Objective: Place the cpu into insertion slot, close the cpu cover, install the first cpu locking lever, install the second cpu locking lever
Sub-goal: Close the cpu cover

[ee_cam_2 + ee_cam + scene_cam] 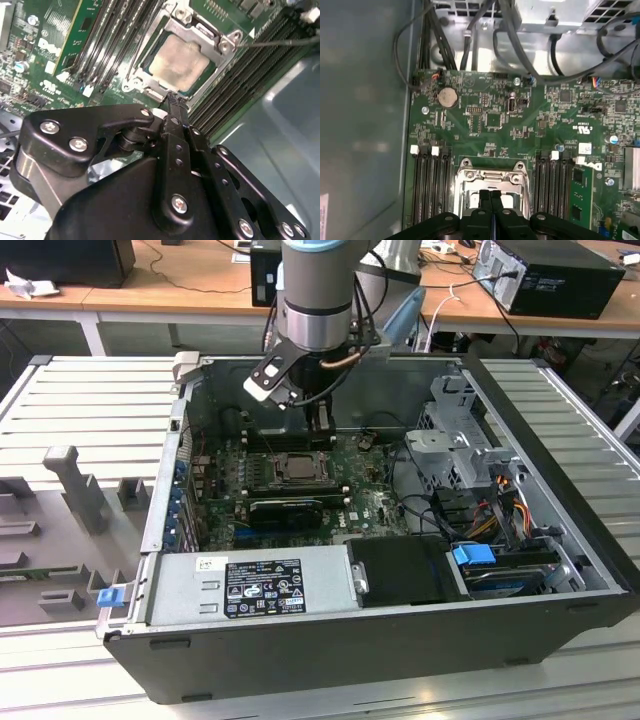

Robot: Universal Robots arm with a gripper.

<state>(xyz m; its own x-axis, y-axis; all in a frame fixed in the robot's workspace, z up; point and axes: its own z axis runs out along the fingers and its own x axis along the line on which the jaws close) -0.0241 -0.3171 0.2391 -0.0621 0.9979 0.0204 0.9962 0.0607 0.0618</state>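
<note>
The cpu (pixel 176 62) sits framed by the lowered cpu cover (pixel 196 26); the gripper (pixel 176 101), clenched on nothing, hovers at its far edge; one locking lever (pixel 280 41) seems unlatched.

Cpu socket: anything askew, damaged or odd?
The cpu sits square under the cpu cover, which lies flat. One oddity: a blotchy, smeared patch across the chip's metal face. The gripper, shut, hangs over the cover's edge.
</note>
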